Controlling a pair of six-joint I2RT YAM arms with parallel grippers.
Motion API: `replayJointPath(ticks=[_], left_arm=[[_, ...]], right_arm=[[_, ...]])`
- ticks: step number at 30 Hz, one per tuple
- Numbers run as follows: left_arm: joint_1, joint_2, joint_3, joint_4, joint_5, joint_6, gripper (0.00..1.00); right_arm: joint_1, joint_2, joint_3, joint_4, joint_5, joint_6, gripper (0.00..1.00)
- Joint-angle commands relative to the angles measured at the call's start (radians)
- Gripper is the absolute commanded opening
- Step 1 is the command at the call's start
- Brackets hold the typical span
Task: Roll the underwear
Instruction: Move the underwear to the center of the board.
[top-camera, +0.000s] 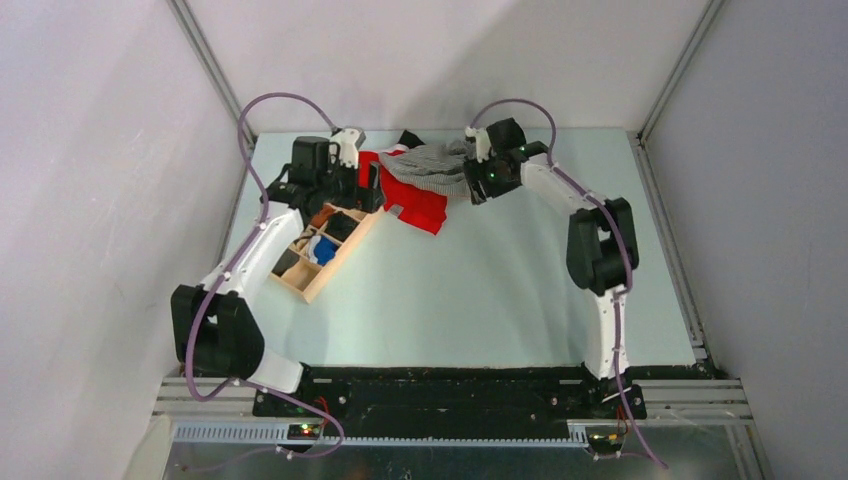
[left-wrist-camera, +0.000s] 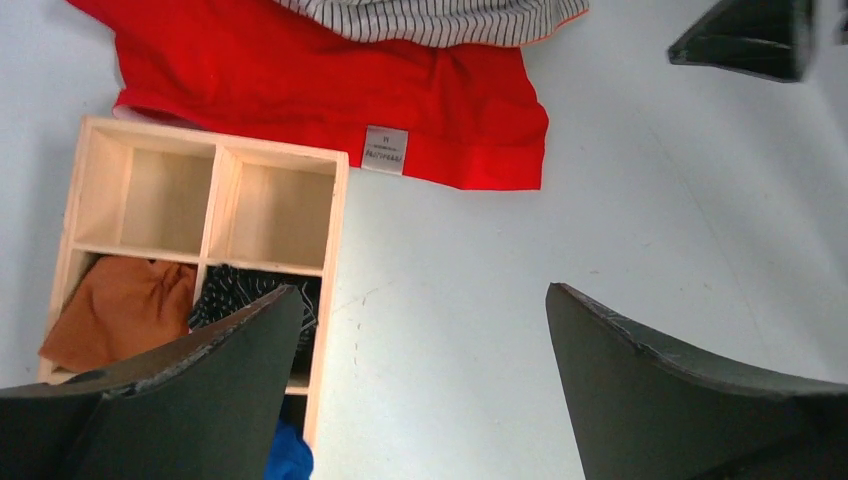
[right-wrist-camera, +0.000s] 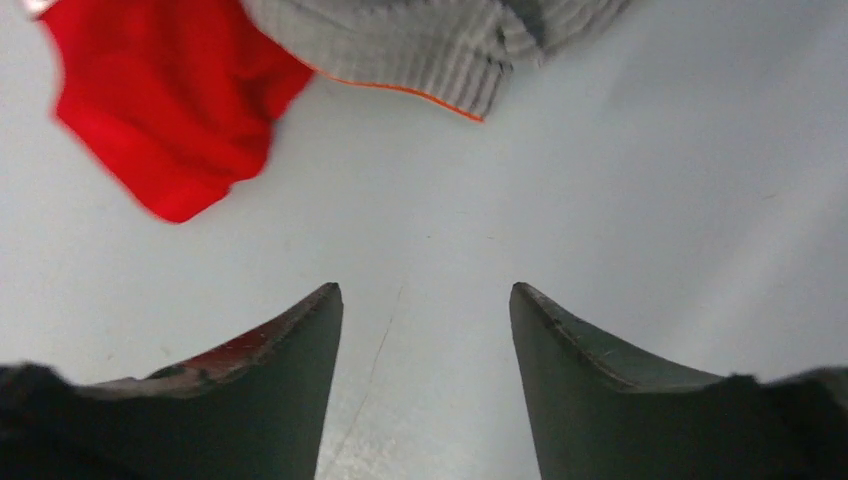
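My left tool (left-wrist-camera: 422, 290) is spread wide with nothing between its fingers, and it hangs over the counter (top-camera: 500, 290) just beside the wooden box (left-wrist-camera: 335, 230). My right tool (right-wrist-camera: 425, 288) is parted too, a little narrower, gripping nothing, with bare counter below it.

The underwear (top-camera: 432, 165), grey-and-white fine stripes, lies bunched at the far side of the counter, between my two tools. Its near part lies over the far edge of the red garment (top-camera: 420, 200). From the right wrist I see an orange line along the underwear's (right-wrist-camera: 430, 45) hem, and the red garment (right-wrist-camera: 170, 110) sits to its left. From the left wrist the striped underwear (left-wrist-camera: 430, 20) covers the top of the red garment (left-wrist-camera: 300, 80), which carries a small white label (left-wrist-camera: 385, 150) near its lower edge.

The box touches the red garment's near edge. In its farther half sit a brown cloth (left-wrist-camera: 120, 310) and a dark patterned cloth (left-wrist-camera: 250, 290).
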Motion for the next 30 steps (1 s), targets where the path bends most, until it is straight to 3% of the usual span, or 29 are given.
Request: replayJointPath(ticks=[1,4,10,20,23,28,30], left_arm=[[0.002,0.011,0.068,-0.143,-0.016,-0.059,0.97],[0.006,-0.003,0.055,-0.205,-0.016,-0.004,0.96],[0.012,-0.052,0.029,-0.24,-0.03,0.037,0.96],[0.013,-0.06,0.039,-0.264,-0.053,0.053,0.96],[0.012,-0.053,0.046,-0.266,-0.06,0.063,0.96],[0.014,-0.03,0.067,-0.255,-0.058,0.06,0.96],[0.013,-0.016,0.085,-0.249,-0.056,0.058,0.95]], right_arm=[[-0.04,0.084,0.148,-0.006,-0.091,0.17,0.62],[-0.037,0.164,0.232,0.003,-0.096,0.162,0.56],[-0.034,0.296,0.304,0.044,-0.075,0.171,0.56],[-0.034,0.478,0.473,0.046,-0.027,0.156,0.64],[-0.038,0.534,0.6,-0.013,-0.052,0.167,0.53],[-0.042,0.594,0.692,-0.077,-0.076,0.182,0.44],[-0.043,0.605,0.704,-0.105,-0.083,0.186,0.31]])
